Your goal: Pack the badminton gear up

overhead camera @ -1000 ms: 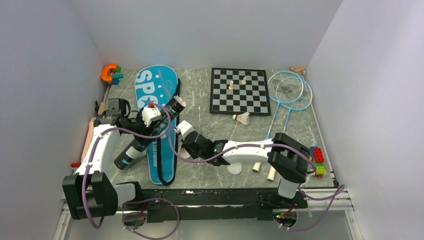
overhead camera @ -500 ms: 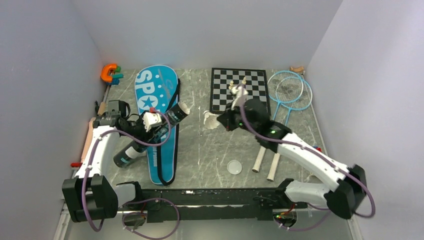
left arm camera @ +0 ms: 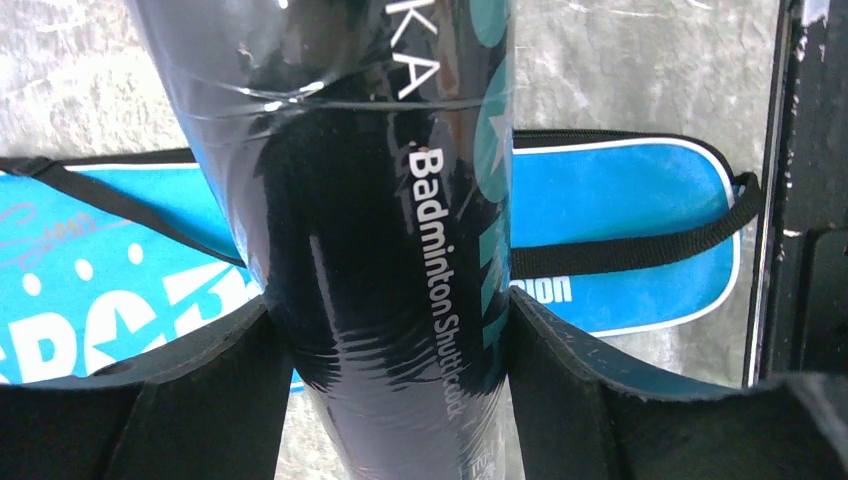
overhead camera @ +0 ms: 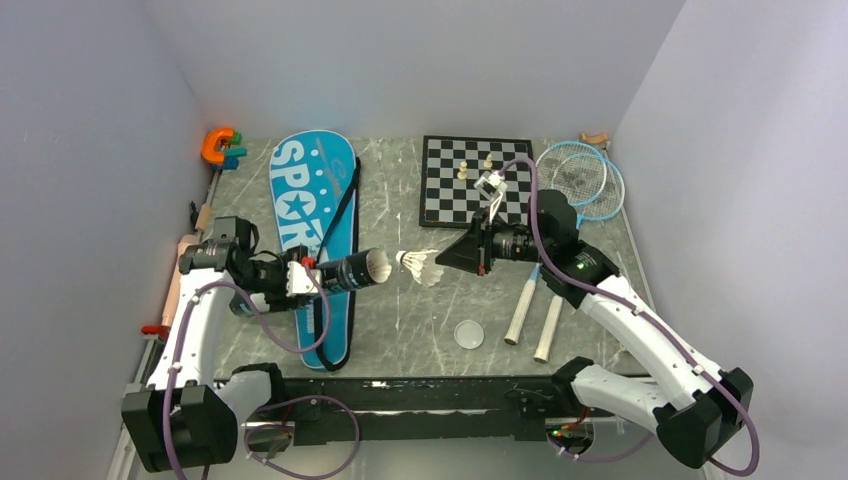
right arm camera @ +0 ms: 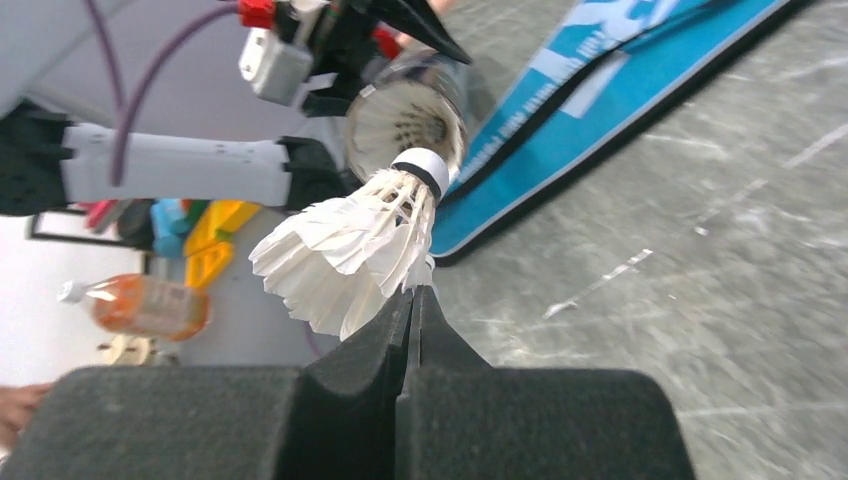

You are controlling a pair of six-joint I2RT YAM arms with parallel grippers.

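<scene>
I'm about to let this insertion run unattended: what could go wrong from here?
1. The right gripper pinches the shuttlecock only by its feather edge; pushing could bend feathers or let it slip.
2. Its cork looks low of the open mouth of the black tube, so it may catch the rim.

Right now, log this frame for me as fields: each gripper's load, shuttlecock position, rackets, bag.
Left gripper: closed around black tube, held tilted, mouth end raised
Right gripper: shut on shuttlecock feathers
Shuttlecock: cork facing tube's open mouth, not yet in
Rackets: on table, unpacked
Racket bag: flat on table
</scene>
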